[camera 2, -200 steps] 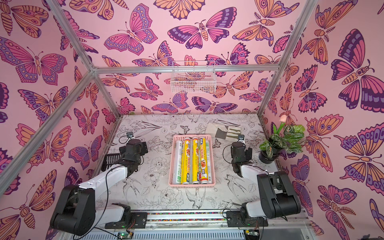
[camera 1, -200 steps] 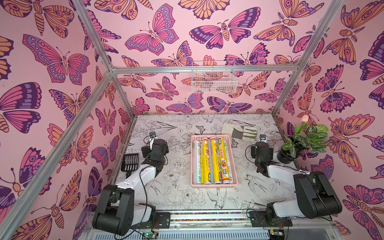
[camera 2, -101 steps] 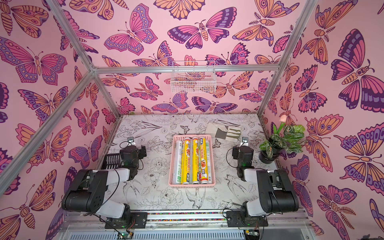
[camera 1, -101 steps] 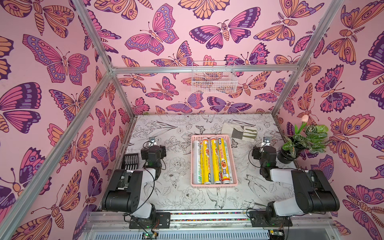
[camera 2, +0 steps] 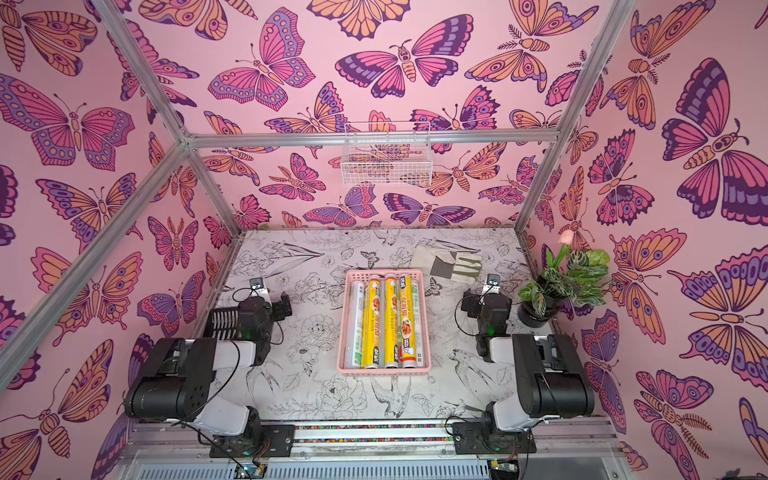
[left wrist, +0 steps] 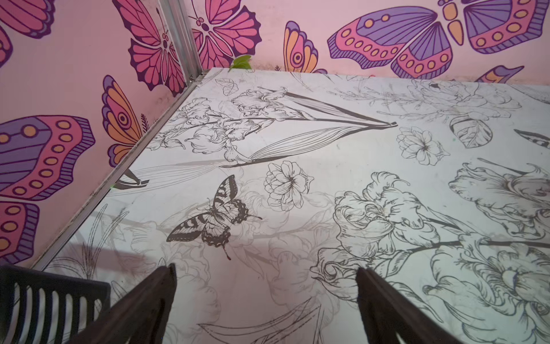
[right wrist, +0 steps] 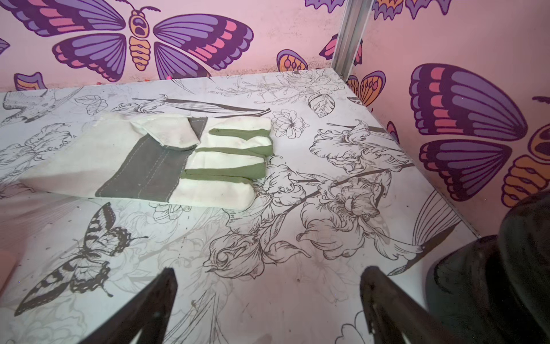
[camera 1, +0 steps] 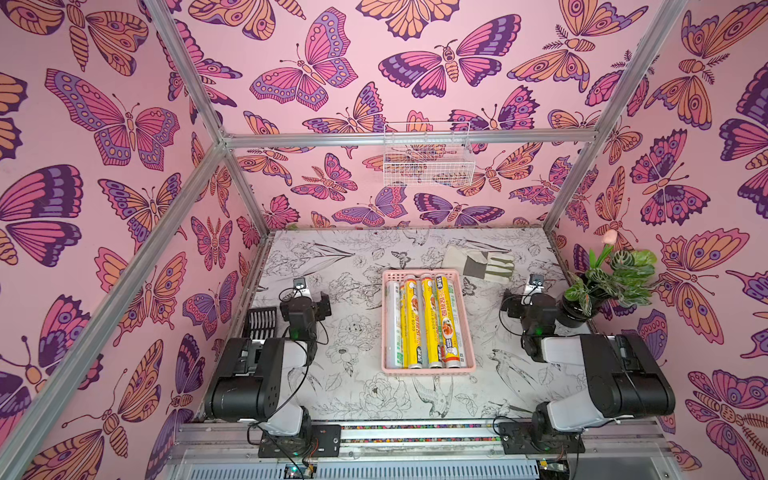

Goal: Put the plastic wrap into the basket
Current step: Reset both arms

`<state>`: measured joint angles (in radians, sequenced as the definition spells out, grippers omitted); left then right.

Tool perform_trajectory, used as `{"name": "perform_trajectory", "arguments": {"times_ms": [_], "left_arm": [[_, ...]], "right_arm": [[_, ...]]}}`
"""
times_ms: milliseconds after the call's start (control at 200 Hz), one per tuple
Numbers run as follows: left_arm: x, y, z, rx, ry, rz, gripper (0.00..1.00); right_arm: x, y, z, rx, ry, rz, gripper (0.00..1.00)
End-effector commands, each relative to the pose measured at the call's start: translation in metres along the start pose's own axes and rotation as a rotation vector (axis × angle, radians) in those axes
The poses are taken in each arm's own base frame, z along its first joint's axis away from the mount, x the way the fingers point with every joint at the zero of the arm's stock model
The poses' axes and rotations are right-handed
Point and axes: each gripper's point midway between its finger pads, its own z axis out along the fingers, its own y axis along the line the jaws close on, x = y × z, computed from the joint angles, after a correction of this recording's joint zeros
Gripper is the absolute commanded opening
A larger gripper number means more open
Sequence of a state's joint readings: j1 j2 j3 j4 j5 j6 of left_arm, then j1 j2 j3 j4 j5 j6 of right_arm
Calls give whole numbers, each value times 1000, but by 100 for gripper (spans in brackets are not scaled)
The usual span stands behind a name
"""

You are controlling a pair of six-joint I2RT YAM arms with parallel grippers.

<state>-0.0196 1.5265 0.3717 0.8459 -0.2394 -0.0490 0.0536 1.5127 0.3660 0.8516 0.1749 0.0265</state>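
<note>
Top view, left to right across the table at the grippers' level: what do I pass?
black slotted scoop → left gripper, open → basket holding the plastic wrap → right gripper, open → potted plant. The glove overlaps the basket's right edge, so it is left out.

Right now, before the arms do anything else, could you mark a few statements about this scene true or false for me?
1. Four rolls of plastic wrap lie in the pink basket. True.
2. The right gripper holds a roll. False: it is open and empty, off to the basket's side.
3. The glove lies in the basket. False: it lies on the table, outside the basket.
4. The left gripper is open. True.
</note>
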Motion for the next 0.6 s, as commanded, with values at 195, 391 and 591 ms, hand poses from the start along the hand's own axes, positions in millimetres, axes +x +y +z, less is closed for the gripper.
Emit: {"name": "perform_trajectory", "arguments": {"times_ms": [195, 391, 591], "left_arm": [[-6, 1, 0, 0, -45, -18, 100], [-7, -5, 0, 31, -47, 6, 100], [-6, -4, 1, 22, -43, -2, 100]], "right_arm": [[-9, -2, 2, 9, -16, 16, 99], [-10, -2, 1, 9, -17, 16, 99], [-10, -2, 2, 10, -17, 16, 99]]}}
